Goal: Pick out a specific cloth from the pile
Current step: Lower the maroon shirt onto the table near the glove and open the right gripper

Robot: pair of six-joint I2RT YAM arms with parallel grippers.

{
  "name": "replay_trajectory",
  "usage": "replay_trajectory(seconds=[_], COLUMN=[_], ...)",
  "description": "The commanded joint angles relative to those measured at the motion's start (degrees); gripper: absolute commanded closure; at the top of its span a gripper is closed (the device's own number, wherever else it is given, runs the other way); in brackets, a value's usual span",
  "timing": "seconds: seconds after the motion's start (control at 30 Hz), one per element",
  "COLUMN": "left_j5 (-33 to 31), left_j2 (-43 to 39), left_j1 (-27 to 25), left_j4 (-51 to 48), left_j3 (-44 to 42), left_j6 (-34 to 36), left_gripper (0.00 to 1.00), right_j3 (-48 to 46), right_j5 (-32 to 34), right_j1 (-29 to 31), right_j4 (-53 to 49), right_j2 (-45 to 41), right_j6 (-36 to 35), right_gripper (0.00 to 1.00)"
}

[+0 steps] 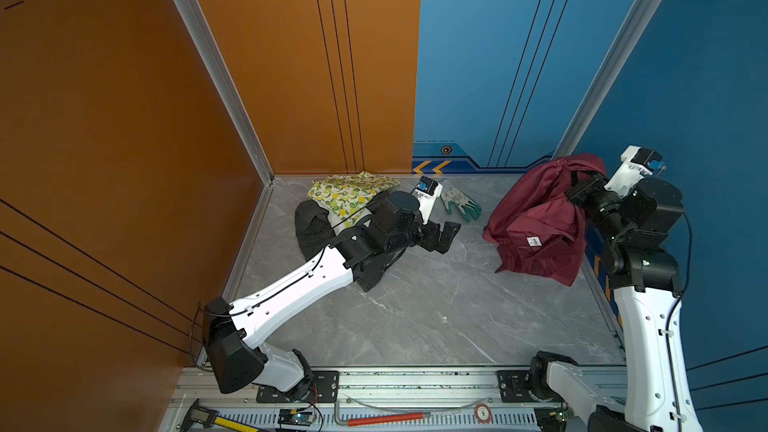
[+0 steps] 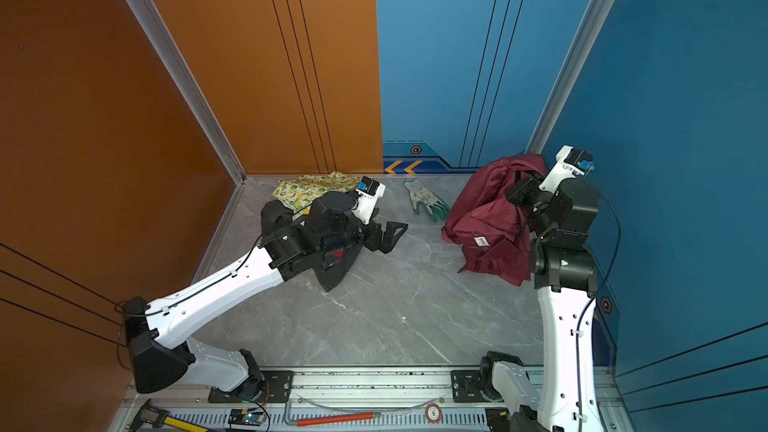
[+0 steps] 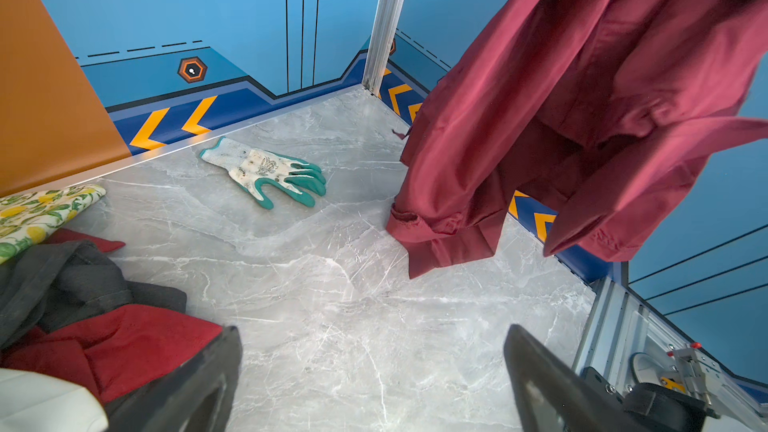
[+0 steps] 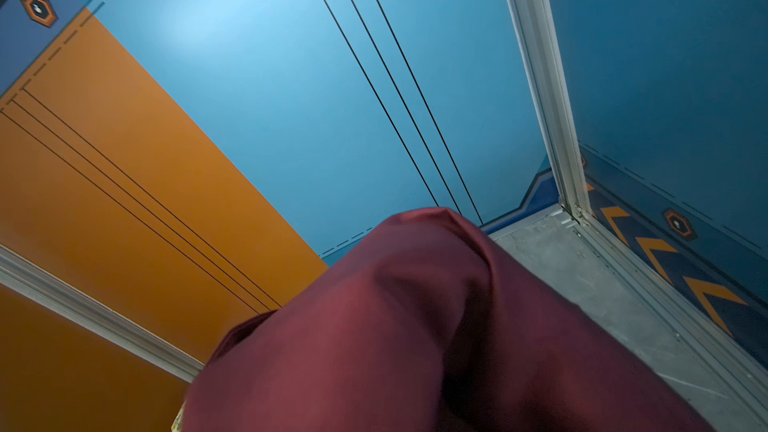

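Note:
The cloth (image 1: pixel 540 218) (image 2: pixel 486 209) is a big dark maroon garment with a small white label (image 1: pixel 533 241). It hangs at the right side, bunched over my right gripper (image 1: pixel 575 180), which is shut on it; its fingers are buried in fabric. In the right wrist view the cloth (image 4: pixel 415 326) fills the foreground. Its lower folds (image 3: pixel 436 238) reach down to the table. The pile (image 1: pixel 316 226) (image 3: pixel 83 284) lies at the back left with a lemon-print cloth (image 1: pixel 349 193), dark grey garments and a bright red cloth (image 3: pixel 124 347). My left gripper (image 1: pixel 446 236) (image 3: pixel 374 330) is open and empty beside the pile.
A white-and-teal work glove (image 1: pixel 459 201) (image 3: pixel 266 172) lies alone near the back wall between the pile and the cloth. Orange and blue walls enclose the grey marble table (image 1: pixel 415 317). Tools, among them a red-handled one (image 1: pixel 386 418), lie on the front rail.

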Motion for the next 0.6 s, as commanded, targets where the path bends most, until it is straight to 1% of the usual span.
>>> replay_trajectory(seconds=[0.0, 0.17, 0.37, 0.57], left_j5=[-1.36, -1.38, -1.97, -2.30], left_j2=[-0.44, -0.37, -0.78, -1.21], left_j1=[-0.15, -0.16, -0.15, -0.15], left_j4=[-0.42, -0.45, -0.71, -0.70], left_j3=[-0.51, -0.68, -1.02, -1.97], left_j6=[0.05, -0.23, -0.36, -0.74], left_gripper=[0.02, 0.01, 0.01, 0.01], right_j3=[-2.53, -8.72, -16.24, -22.58], right_j5=[2.19, 3.59, 6.87, 14.52], right_j1=[-1.05, -2.68, -2.65, -0.49], right_j4=[1.27, 2.62, 5.04, 6.44], right_j2=[-0.30, -0.31, 0.46, 3.24], right_j6=[-0.67, -1.52, -2.25, -4.09], right_gripper=[1.00, 1.00, 1.00, 1.00])
